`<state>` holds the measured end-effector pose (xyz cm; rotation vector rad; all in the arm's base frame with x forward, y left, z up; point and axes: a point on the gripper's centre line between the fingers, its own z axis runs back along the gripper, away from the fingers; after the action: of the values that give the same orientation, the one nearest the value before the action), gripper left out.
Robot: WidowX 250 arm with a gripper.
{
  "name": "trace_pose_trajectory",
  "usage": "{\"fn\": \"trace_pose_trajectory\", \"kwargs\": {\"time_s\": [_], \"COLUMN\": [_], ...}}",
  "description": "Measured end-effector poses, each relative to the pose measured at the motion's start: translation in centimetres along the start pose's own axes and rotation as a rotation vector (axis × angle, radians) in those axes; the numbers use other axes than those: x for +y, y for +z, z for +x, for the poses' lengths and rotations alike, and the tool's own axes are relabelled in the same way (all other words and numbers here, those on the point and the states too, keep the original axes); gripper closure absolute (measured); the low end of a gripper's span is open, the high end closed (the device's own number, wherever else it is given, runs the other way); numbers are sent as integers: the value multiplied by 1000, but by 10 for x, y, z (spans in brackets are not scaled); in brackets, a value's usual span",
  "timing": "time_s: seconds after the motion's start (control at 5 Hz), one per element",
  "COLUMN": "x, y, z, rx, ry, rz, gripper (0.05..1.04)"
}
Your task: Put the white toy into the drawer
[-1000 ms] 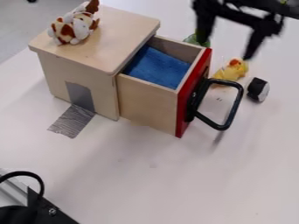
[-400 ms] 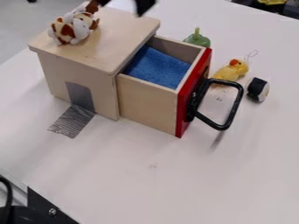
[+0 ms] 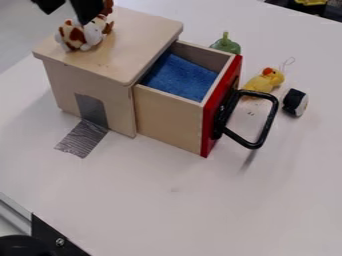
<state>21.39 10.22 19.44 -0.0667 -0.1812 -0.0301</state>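
Observation:
A white plush toy with brown patches (image 3: 91,38) lies on top of the wooden box, near its far left corner. The black gripper (image 3: 66,16) is at the top left, just above and behind the toy, with its fingers spread apart. One finger overlaps the toy's upper part in the view; whether they touch I cannot tell. Pulled out from the box's right side, the drawer (image 3: 167,119) has a red front and a black handle, and blue cloth covers its bottom.
The wooden box (image 3: 137,25) stands on a white table (image 3: 167,210), with grey tape at its base. Beyond the drawer are a green object (image 3: 226,46), a yellow duck toy (image 3: 264,82) and a black-and-white object (image 3: 294,102). Black equipment (image 3: 50,237) occupies the lower left corner.
From the upper right, the gripper has swung left across the top of the view to the plush toy. The black cable at the lower left has moved out of view. Toys and drawer stayed put.

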Motion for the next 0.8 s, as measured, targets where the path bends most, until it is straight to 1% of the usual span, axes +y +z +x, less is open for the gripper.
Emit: {"fn": "trace_pose_trajectory", "kwargs": {"time_s": [0.2,0.4,0.6,0.8], "x": [22,40,56,63], "y": [-10,-16,-30,-47], "z": [14,29,39,38], "rx": [31,63,112,161], "ry": [-3,-23,-64,-82], "rz": [39,68,73,53], "gripper": [84,84,84,84]}}
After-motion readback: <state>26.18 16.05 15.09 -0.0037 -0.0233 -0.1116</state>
